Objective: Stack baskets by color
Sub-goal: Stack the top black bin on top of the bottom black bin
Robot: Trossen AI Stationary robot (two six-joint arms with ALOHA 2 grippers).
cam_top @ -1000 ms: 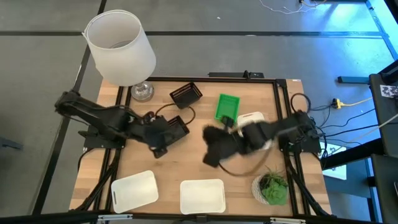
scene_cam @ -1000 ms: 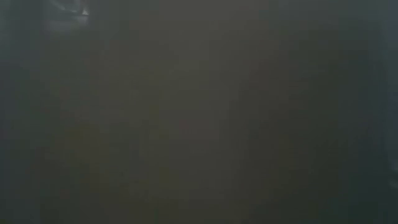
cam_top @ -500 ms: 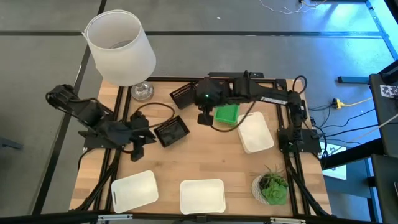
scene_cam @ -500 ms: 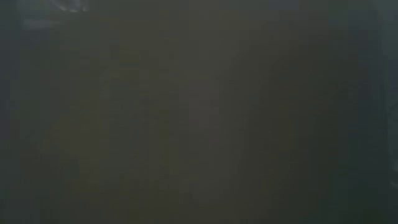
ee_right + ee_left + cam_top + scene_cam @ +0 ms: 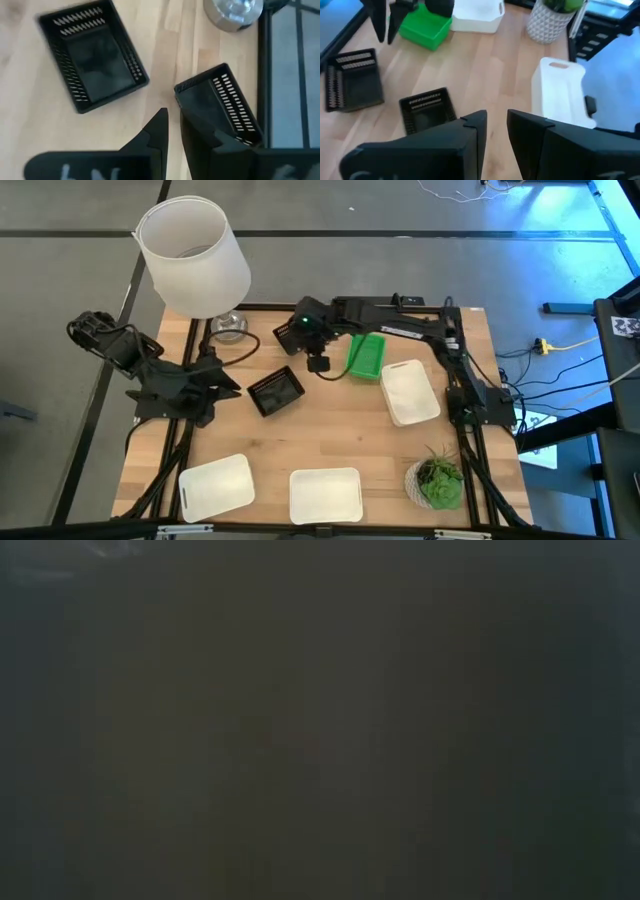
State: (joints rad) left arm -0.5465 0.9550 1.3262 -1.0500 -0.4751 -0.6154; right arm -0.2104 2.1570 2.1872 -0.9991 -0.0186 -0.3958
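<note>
Two black baskets rest flat on the wood: one mid-table, one by the far edge, partly under my right arm. A green basket lies beside a white basket; two more white baskets lie at the near edge. My right gripper hovers beside the far black basket, narrowly open, with nothing between its fingers. My left gripper is open and empty, left of the mid-table black basket. The low view is dark.
A big white lamp shade stands over the far left corner, with a round metal base under it. A small potted plant is at the near right. Bare wood lies in the table's middle.
My right gripper has swung from the table's middle toward the far edge and left, rolling as it went, and now hangs by the far black basket. My left gripper has drawn back toward the left edge, away from the mid-table black basket, which stays flat on the wood.
</note>
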